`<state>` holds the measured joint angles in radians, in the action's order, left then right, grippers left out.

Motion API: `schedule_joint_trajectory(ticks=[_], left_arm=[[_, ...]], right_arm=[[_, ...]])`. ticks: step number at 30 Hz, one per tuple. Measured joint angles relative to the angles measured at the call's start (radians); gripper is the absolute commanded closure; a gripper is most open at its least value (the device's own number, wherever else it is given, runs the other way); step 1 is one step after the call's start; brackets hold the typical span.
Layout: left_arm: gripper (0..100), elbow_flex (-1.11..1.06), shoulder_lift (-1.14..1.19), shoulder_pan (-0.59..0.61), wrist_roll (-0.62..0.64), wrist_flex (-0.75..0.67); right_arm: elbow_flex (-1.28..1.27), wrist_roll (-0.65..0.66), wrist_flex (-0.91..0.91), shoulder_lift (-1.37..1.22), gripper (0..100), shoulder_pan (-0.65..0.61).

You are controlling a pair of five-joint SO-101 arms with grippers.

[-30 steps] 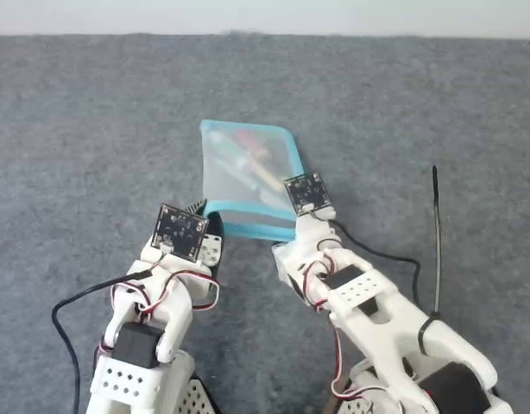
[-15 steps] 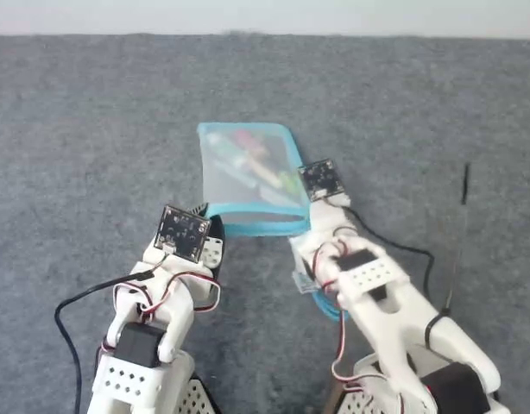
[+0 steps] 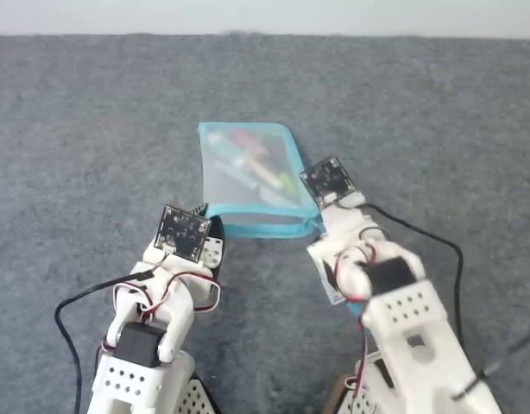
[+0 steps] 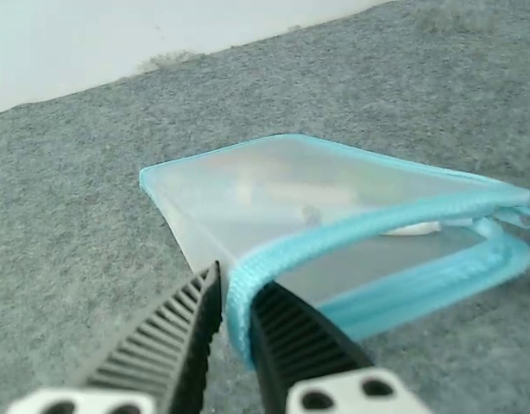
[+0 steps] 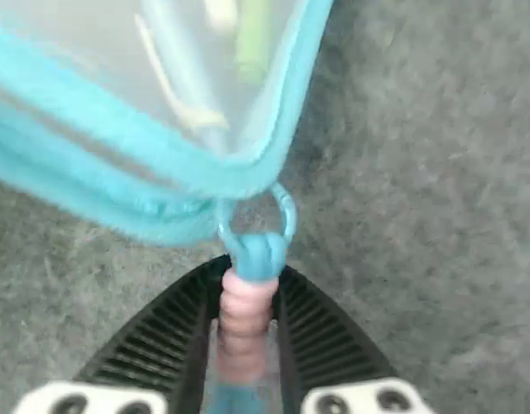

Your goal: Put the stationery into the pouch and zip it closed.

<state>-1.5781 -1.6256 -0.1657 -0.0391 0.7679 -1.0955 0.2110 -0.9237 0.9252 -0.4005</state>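
Observation:
A translucent pouch (image 3: 248, 177) with a light blue zipper edge lies mid-table, and coloured stationery (image 3: 252, 159) shows through it. My left gripper (image 3: 213, 228) sits at the pouch's near left corner. In the left wrist view it (image 4: 235, 280) is shut on the blue zipper edge (image 4: 351, 228). My right gripper (image 3: 321, 222) is at the near right corner. In the right wrist view it (image 5: 248, 267) is shut on the pink and blue zipper pull (image 5: 246, 310), which hangs from a ring (image 5: 287, 216) at the pouch's corner (image 5: 248, 177).
Grey carpet (image 3: 92, 129) covers the table up to a pale wall (image 3: 265, 15) at the far edge. A black cable (image 3: 429, 237) loops beside the right arm and another (image 3: 62, 323) trails left of the left arm.
My right gripper has shut on the zipper pull at the pouch's near right corner and risen a little. The left gripper has held its place.

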Motion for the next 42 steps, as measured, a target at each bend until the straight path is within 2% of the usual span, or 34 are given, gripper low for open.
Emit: schedule_joint_trajectory(ticks=[12, 21, 26, 35, 42], left_arm=[[99, 0.0, 0.0, 0.0, 0.0, 0.0], [99, 0.0, 0.0, -0.031, 0.0, 0.0], [99, -0.015, -0.002, -0.092, 0.005, 0.0], [99, -0.031, -0.002, -0.097, 0.009, 0.0], [99, -0.035, 0.0, -0.104, 0.009, 0.0]], right_arm=[[-0.025, 0.069, -0.172, 0.407, 99.1, 0.0], [-0.014, 0.094, -0.253, 0.48, 99.1, 0.005], [0.054, 0.103, -0.29, 0.48, 99.1, -0.081], [0.17, 0.135, -0.311, 0.48, 99.1, -0.219], [0.402, 0.172, -0.459, 0.305, 99.1, -0.341]])
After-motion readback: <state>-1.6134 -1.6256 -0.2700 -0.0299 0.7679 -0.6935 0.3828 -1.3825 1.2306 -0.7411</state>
